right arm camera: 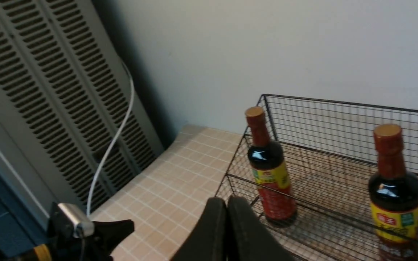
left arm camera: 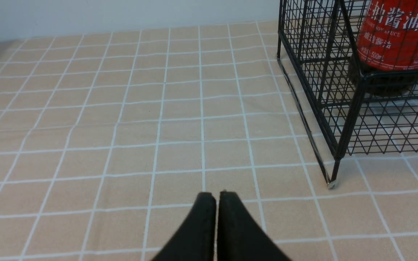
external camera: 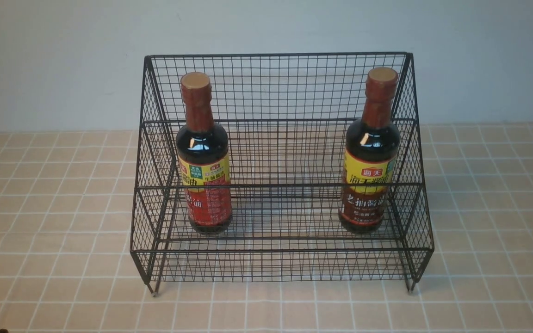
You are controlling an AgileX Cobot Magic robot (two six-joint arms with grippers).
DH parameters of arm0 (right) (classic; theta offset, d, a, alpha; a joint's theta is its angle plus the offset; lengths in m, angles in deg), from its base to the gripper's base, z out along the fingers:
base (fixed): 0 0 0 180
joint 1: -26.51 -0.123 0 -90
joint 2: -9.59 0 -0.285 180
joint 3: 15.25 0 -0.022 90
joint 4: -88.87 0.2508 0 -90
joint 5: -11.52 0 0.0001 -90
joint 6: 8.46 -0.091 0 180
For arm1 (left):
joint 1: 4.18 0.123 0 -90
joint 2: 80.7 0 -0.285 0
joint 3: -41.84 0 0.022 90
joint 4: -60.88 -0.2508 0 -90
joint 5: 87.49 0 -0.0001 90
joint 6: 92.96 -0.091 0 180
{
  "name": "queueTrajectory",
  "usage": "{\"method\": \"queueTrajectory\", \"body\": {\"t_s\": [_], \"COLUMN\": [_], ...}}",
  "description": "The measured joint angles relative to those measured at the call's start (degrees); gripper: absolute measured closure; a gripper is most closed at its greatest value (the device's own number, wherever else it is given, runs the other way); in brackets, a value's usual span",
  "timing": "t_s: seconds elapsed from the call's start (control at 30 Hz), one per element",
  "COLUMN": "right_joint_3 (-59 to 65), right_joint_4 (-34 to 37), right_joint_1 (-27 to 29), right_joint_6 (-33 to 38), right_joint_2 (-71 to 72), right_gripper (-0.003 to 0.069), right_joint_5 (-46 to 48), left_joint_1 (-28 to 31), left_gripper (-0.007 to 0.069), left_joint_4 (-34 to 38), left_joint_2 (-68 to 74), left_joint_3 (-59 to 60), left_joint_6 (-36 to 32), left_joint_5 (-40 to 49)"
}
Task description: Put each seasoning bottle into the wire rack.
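Observation:
Two seasoning bottles stand upright inside the black wire rack [external camera: 280,120]. The one with the yellow-over-red label [external camera: 204,157] is at the rack's left end, and the one with the yellow-over-brown label [external camera: 370,152] is at its right end. Neither arm shows in the front view. My left gripper [left arm camera: 216,195] hangs shut and empty over the tiled cloth, just off the rack's front left foot [left arm camera: 331,184]. My right gripper [right arm camera: 227,200] is shut and empty too, raised above the table short of the rack [right arm camera: 339,145], with the red-label bottle [right arm camera: 269,170] and the brown-label bottle [right arm camera: 394,192] beyond it.
A beige cloth with a white grid [external camera: 53,222] covers the table, and a pale wall stands behind the rack. In the right wrist view a grey louvred panel [right arm camera: 49,90] with a white cable [right arm camera: 114,137] lies beyond the table's left end, and the other arm [right arm camera: 82,228] shows low down.

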Motion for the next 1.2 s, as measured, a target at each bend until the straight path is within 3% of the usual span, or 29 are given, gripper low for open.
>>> {"method": "queueTrajectory", "body": {"t_s": [0.2,0.4,0.53,0.87,1.2], "right_joint_3": [0.0,1.4,9.2,37.6,64.1], "right_joint_4": [0.8,1.0,1.0,0.9,-0.1], "right_joint_1": [0.0,0.3,6.9,24.4,27.2], "right_joint_6": [5.1,19.7,27.0,28.7,29.8], "right_joint_2": [0.0,0.0,3.4,16.1,27.6], "right_gripper": [0.0672,0.0672,0.0672,0.0672,0.0672], "right_joint_5": [-0.8,-7.0,-13.8,-26.5,-27.8], "left_joint_1": [0.0,0.0,0.0,0.0,0.0], "left_gripper": [0.0631,0.0631,0.0631,0.0631,0.0631], "left_joint_4": [0.0,0.0,0.0,0.0,0.0], "left_joint_2": [0.0,0.0,0.0,0.0,0.0], "left_joint_3": [0.0,0.0,0.0,0.0,0.0], "left_joint_6": [0.0,0.0,0.0,0.0,0.0], "left_joint_5": [0.0,0.0,0.0,0.0,0.0]}}
